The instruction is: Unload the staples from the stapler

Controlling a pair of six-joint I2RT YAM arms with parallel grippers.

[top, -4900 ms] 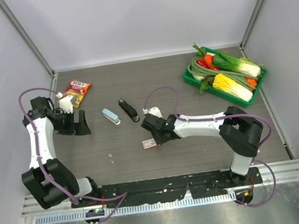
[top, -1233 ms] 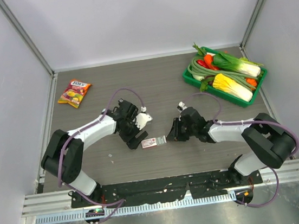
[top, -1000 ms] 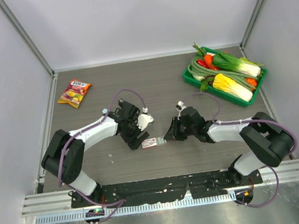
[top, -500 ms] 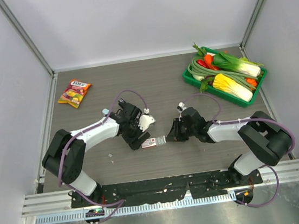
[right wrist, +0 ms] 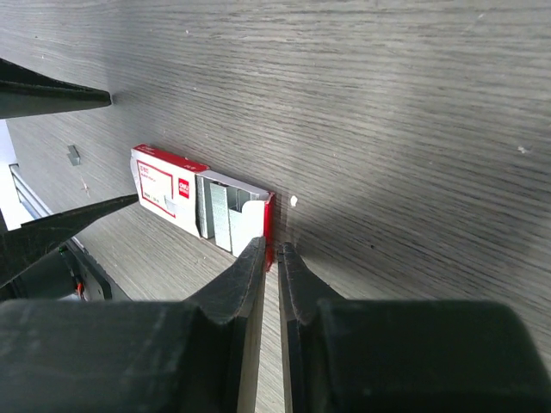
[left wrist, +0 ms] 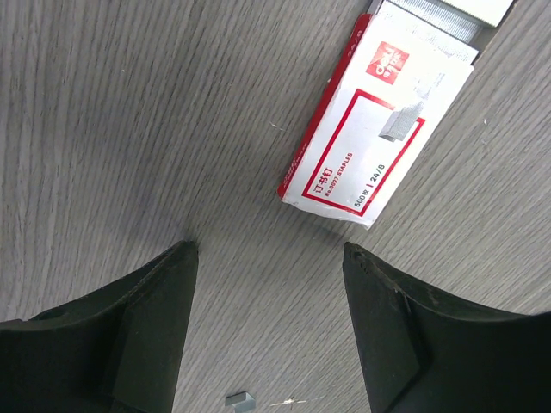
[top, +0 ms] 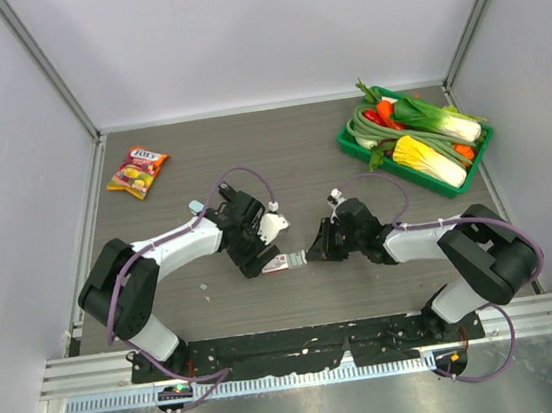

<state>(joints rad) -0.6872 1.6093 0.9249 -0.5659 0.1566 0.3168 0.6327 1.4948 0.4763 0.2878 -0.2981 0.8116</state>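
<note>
Where the dark grey, wood-grained counter [top: 279, 146] meets the pale walls [top: 255, 38], metal posts run up the corners, and a black rail [top: 302, 339] lines the near edge. A red-and-white box of staples [top: 279, 263] lies flat on the counter between the two arms, its inner tray slid partly out so that silver strips show.

The left end effector [left wrist: 267, 258] sits just left of the box. Its fingers are spread wide and hold nothing, and their tips are low over the wood. A tiny loose scrap of metal [left wrist: 239, 399] lies on the counter nearer the wrist camera than the box.

The right end effector [right wrist: 271, 249] is at the box's right end, closed to a thin slit with the box's red end wall in that slit.

The stapler is not plainly seen in any view, so I cannot tell where it lies.

Well beyond the box to the left lies a bright snack bag [top: 138, 171]. Well beyond it to the right stands a green tray [top: 347, 143] of vegetables [top: 427, 125].
</note>
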